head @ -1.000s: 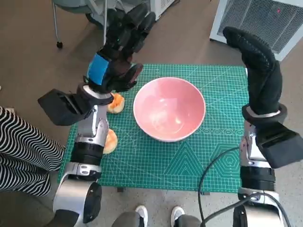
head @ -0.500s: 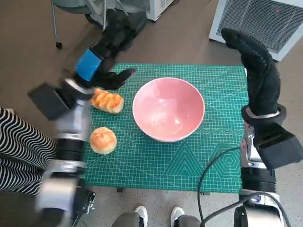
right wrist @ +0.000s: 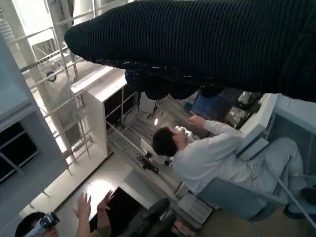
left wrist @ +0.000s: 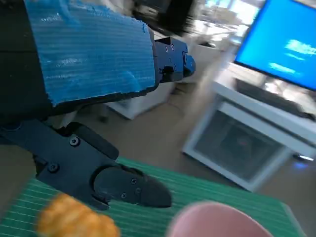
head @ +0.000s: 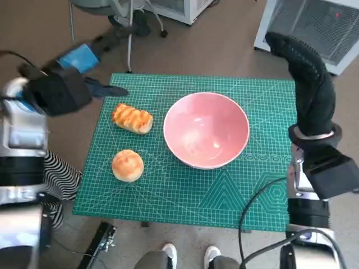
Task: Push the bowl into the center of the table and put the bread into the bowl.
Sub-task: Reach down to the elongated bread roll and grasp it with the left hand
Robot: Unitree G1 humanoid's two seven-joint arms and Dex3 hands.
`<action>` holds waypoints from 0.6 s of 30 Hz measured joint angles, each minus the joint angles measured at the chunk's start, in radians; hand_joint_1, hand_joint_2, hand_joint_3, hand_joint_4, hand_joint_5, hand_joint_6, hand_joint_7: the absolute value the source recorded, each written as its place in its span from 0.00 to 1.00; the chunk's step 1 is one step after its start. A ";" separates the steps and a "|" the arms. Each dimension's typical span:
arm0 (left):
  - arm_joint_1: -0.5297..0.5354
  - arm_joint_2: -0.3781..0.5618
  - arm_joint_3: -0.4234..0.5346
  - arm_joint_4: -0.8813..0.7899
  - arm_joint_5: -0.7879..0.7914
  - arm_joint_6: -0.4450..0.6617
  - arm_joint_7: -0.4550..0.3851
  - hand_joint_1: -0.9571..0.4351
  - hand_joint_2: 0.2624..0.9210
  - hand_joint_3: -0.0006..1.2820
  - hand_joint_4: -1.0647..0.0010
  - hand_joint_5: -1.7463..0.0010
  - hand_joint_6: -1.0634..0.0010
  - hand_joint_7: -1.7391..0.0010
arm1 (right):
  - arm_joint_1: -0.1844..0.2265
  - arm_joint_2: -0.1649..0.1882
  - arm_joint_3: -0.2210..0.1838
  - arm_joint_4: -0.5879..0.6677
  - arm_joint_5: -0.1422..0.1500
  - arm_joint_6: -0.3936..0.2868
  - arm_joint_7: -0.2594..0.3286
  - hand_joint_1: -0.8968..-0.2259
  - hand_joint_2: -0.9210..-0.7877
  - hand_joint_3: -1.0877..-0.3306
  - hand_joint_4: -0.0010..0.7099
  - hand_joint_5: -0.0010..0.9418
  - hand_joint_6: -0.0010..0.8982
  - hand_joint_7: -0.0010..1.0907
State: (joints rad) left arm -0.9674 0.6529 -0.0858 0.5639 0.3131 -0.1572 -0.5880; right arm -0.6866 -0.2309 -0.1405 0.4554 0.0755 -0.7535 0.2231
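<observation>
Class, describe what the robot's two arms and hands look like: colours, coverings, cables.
The left hand is black with blue tape across its back, on a pale silver forearm carrying a black box. The right hand wears a black knitted glove above a similar pale forearm with a black box; a black cable loops beside it.

Looks like a robotics lab or research office, not anyone's home. The table is wearing a green cutting mat (head: 185, 185) printed with grid lines, sitting on a plain brown floor (head: 33, 50). White cabinets with vented grilles (head: 314, 25) are standing right behind it, and a wheeled chair base (head: 132, 22) is showing by the far corner. In the left wrist view a big blue screen (left wrist: 289, 42) is glowing. In the right wrist view a person (right wrist: 207, 155) is sitting among white shelving (right wrist: 106, 106) and metal racks.
</observation>
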 measured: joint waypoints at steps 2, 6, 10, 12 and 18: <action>-0.013 -0.002 -0.027 0.027 0.013 0.003 -0.004 0.64 0.65 0.03 1.00 1.00 0.93 0.94 | 0.000 0.001 0.000 0.001 0.000 0.000 -0.003 0.10 0.00 0.51 0.30 0.01 0.02 0.50; -0.035 -0.024 -0.067 0.092 0.033 0.009 -0.015 0.65 0.66 0.03 1.00 1.00 0.92 0.95 | 0.000 0.001 -0.001 0.007 0.001 0.001 -0.007 0.10 0.00 0.51 0.30 0.01 0.02 0.50; -0.056 -0.052 -0.109 0.165 0.046 0.007 -0.021 0.65 0.67 0.03 1.00 1.00 0.91 0.95 | 0.000 0.001 -0.001 0.013 0.002 0.003 -0.007 0.10 0.00 0.51 0.30 0.01 0.02 0.50; -0.067 -0.065 -0.130 0.197 0.061 0.007 -0.023 0.65 0.67 0.03 1.00 1.00 0.91 0.95 | 0.000 0.001 -0.001 0.015 0.003 0.003 -0.007 0.10 0.00 0.51 0.30 0.01 0.02 0.50; -0.121 -0.105 -0.193 0.310 0.111 0.008 -0.025 0.63 0.68 0.03 1.00 1.00 0.91 0.96 | 0.000 0.002 -0.001 0.017 0.004 0.007 -0.007 0.10 0.00 0.51 0.30 0.01 0.02 0.50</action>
State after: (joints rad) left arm -1.0881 0.5480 -0.2789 0.8741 0.4241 -0.1495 -0.6130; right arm -0.6866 -0.2293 -0.1413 0.4725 0.0798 -0.7468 0.2159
